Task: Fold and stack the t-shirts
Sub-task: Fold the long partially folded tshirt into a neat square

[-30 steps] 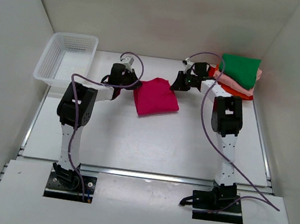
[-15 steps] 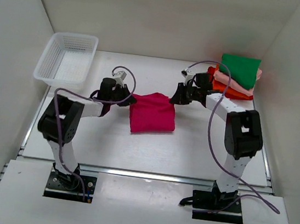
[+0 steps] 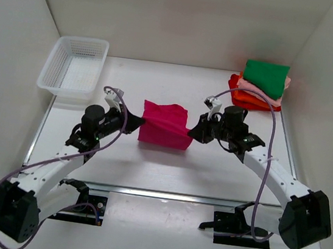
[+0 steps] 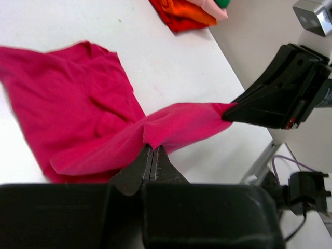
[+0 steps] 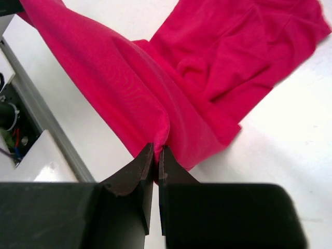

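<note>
Both grippers are clamped on the pink t-shirt [image 3: 165, 124]: the left gripper [image 3: 138, 121] on one corner, the right gripper [image 3: 192, 134] on the other. It hangs well apart from the stack of folded t-shirts [image 3: 261, 85]. Move both together and level for a straight fold.

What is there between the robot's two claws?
The magenta t-shirt: the left gripper and the right gripper each pinch one end of its near edge, clearest in the top view.
</note>
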Tool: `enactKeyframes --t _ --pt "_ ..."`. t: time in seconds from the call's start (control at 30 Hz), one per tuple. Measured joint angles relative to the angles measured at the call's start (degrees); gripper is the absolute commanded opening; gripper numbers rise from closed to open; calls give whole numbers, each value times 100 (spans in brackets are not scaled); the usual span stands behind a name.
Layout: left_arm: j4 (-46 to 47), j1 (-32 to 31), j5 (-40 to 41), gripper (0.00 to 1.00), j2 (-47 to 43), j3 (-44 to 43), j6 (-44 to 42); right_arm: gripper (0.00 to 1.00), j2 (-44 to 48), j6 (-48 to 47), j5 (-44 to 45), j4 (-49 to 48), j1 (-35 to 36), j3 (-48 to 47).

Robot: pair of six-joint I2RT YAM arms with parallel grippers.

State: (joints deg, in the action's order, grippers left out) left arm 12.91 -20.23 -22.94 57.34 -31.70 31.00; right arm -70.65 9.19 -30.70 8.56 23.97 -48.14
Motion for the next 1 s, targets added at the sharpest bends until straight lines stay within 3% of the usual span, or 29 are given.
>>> enactKeyframes --t 0.4,0.63,1.0 --pt "-1012 -227 4 0 -1685 654 382 0 699 205 28 472 184 208" --pt "-1119 -17 2 0 -1364 332 396 0 356 125 -127 704 114 -400" --pt "-682 367 81 0 -256 -221 269 0 -1069 -227 -457 721 -184 -1576"
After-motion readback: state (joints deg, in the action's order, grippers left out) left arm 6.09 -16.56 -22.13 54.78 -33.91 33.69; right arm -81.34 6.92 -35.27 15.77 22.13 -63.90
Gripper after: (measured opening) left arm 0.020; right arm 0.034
